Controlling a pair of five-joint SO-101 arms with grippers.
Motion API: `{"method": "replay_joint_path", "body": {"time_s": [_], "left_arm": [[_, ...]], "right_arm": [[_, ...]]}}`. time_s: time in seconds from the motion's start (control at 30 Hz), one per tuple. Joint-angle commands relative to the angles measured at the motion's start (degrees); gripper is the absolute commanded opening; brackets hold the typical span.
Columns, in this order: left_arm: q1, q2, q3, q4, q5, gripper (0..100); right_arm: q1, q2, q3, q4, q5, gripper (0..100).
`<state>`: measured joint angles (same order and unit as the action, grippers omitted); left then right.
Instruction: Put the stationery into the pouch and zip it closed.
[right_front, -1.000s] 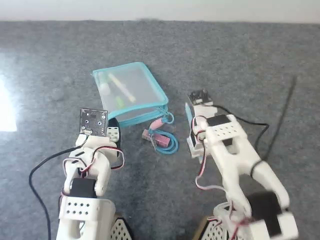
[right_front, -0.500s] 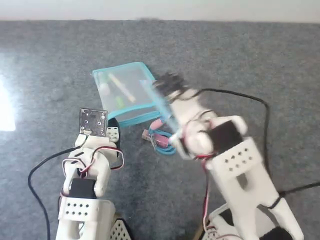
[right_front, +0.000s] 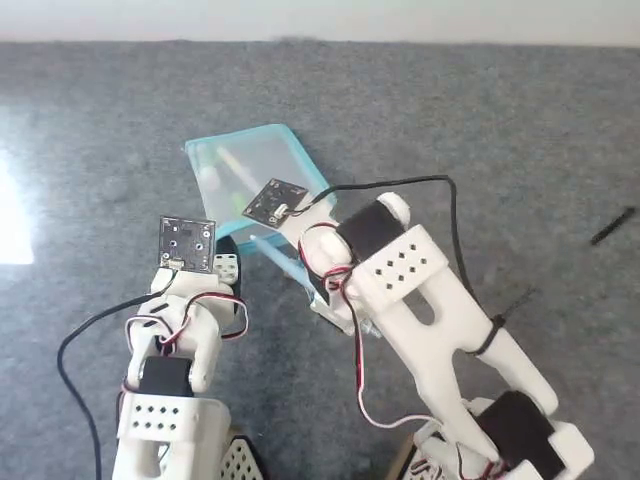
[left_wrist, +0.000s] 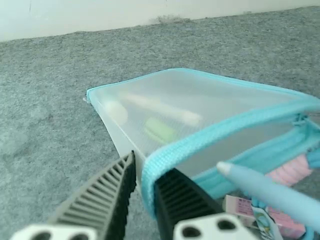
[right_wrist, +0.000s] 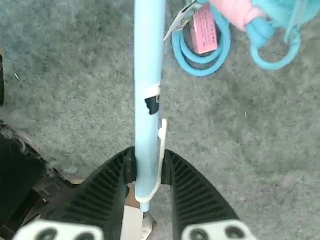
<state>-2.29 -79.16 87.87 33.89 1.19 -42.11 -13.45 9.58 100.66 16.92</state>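
Right tool (right_wrist: 147, 159), swung left gripping the pen (right_wrist: 148, 75), nears the pouch (left_wrist: 200, 100) whose edge the left tool (left_wrist: 146, 169) pinches; insertion likely follows.

The pouch (left_wrist: 200, 100) is frosted, see-through plastic, smooth and faintly shiny, edged with turquoise woven cloth tape. The pen (right_wrist: 148, 75) is smooth pale-blue plastic with a soft gloss. The table (right_front: 500, 120) is covered in grey felt-like cloth, rough and matt. The left gripper (left_wrist: 146, 172) and the right gripper (right_wrist: 148, 156) have matt black plastic jaws, ribbed inside, on white plastic bodies.
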Motion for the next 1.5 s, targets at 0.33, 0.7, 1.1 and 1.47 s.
{"method": "replay_joint_path", "body": {"time_s": [0.33, 0.7, 1.1, 1.47], "left_arm": [[0.53, -0.7, -0.57, -1.23, -0.53, 1], [0.53, -0.7, -0.57, -1.14, -0.53, 1], [0.53, -0.7, -0.57, -1.05, -0.53, 1], [0.09, -0.7, -0.75, -1.14, -0.53, 1]], "right_arm": [[5.05, 15.34, -22.24, 2.07, -2.11, 0.9], [3.21, 34.07, -46.86, -3.56, -5.01, 19.9], [3.3, 21.41, -45.45, -3.74, -14.95, 24.7], [3.3, -12.0, 5.45, -21.05, -5.89, 24.4]]}}
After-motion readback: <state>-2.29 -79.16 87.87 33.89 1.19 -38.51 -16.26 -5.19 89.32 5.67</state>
